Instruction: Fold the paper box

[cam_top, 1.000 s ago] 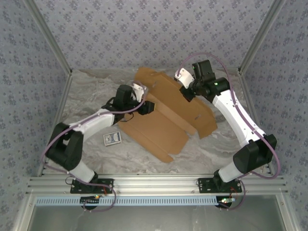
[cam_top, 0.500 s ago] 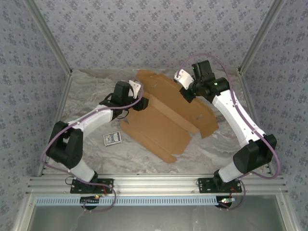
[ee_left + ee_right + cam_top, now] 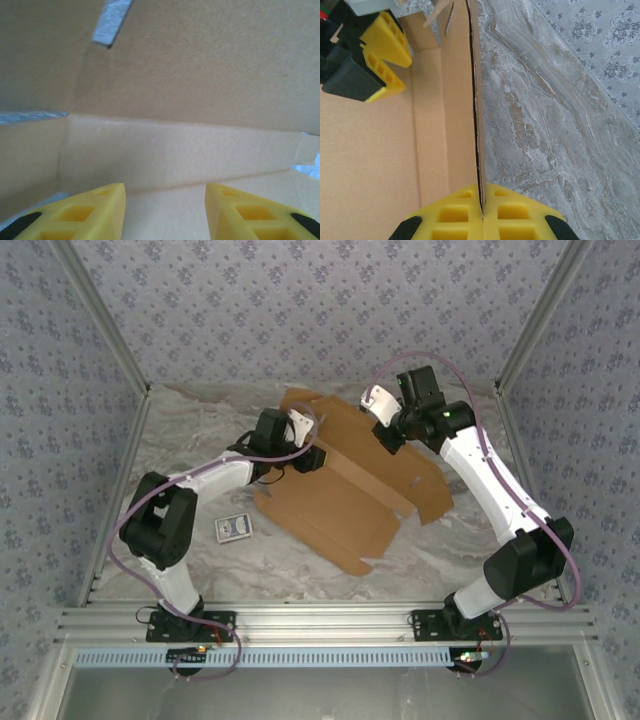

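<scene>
Overhead, the paper box point(image 3: 335, 508) lies opened out across the middle of the table point(image 3: 190, 435), reaching from the centre of the far edge toward the near right. My left gripper point(image 3: 308, 457) sits over the sheet's left side. My right gripper point(image 3: 387, 437) is at a raised panel on the sheet's far right part. From up here I cannot tell how either pair of fingers stands. A small blue-and-white card packet point(image 3: 233, 528) lies on the table left of the box, near it but apart.

At my left wrist, the fingers point(image 3: 100, 210) are about half open with nothing between them. Ahead is plain brown cardboard: a flat panel below, a low wall rising along a crease, and a larger panel behind it.

At my right wrist, the fingers point(image 3: 455, 220) are pressed together on the top edge of an upright cardboard wall, seen edge-on and running straight away from the pinch. Left of that wall is the box's inner face, with my left gripper's yellow fingers parted above it in the upper left corner. Right of the wall is bare marble table.
</scene>
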Robot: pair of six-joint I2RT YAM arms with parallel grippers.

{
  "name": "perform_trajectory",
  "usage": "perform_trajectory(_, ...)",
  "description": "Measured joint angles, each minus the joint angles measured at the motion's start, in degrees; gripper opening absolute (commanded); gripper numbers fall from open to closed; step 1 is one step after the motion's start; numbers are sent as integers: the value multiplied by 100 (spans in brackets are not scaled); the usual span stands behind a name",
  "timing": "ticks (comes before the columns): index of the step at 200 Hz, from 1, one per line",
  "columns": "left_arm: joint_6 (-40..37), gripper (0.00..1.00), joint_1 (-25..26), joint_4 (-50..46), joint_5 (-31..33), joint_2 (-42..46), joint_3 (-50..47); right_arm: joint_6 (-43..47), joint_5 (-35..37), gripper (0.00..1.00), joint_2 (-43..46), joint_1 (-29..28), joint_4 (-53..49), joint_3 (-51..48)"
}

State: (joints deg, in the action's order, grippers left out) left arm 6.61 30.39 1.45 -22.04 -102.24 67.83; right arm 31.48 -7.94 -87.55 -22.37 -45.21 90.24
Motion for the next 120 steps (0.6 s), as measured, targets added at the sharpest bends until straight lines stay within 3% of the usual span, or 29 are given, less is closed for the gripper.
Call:
perform_trajectory(56,48,47,0,199,-278,13,-122,96,275,0,0,-44,37,-28)
perform_trajectory(89,201,50,-92,219,-197,859,-949,450,1241,0,-44,-262,350,-306)
perform_trajectory(120,614,54,-538,247,52,1862,-1668,938,2188,0,-378,-503,896,-538)
